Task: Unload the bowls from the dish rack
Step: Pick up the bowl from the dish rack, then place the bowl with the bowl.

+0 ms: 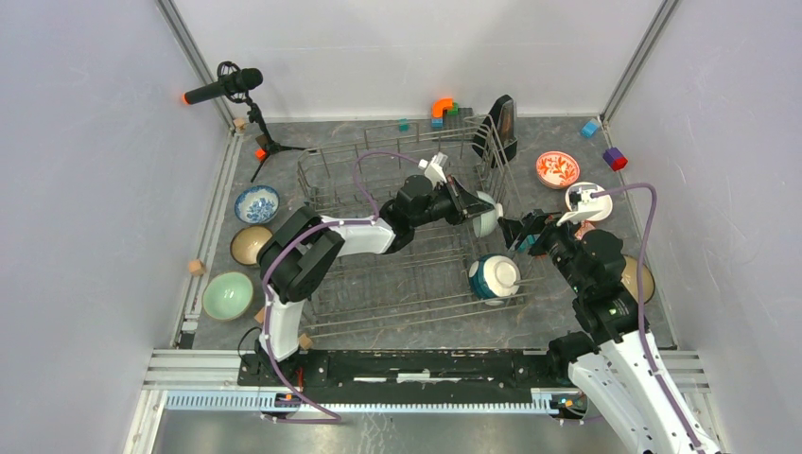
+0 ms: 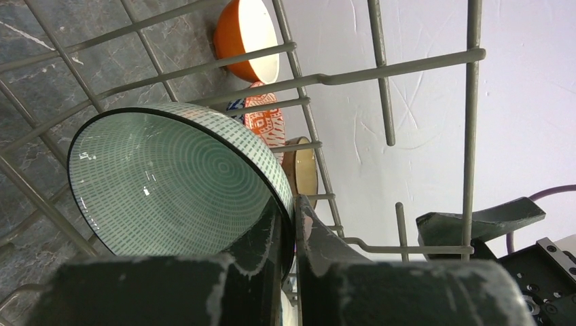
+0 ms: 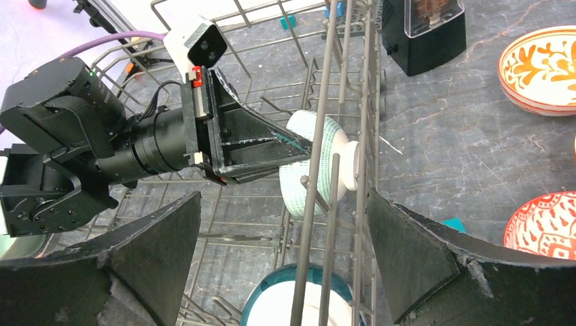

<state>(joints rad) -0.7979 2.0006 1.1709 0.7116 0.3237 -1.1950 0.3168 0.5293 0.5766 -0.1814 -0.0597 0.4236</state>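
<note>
Left claw (image 2: 292,227), deep in the rack (image 1: 397,284), pinches shut on the rim of the striped bowl (image 2: 170,183), on edge, foot toward the right side wires. Risk: pulled askew, the bowl may snag those wires and slip from so thin a rim grip. Right claw (image 3: 284,204), wide open and empty, hangs just outside that wall; a teal bowl (image 1: 494,276) lies in the rack near it.

Left arm (image 1: 350,235) reaching forward-right, jaws clamped on bowl (image 2: 170,183) rim; right arm (image 1: 605,284) angled forward-left (jaws wide apart).
</note>
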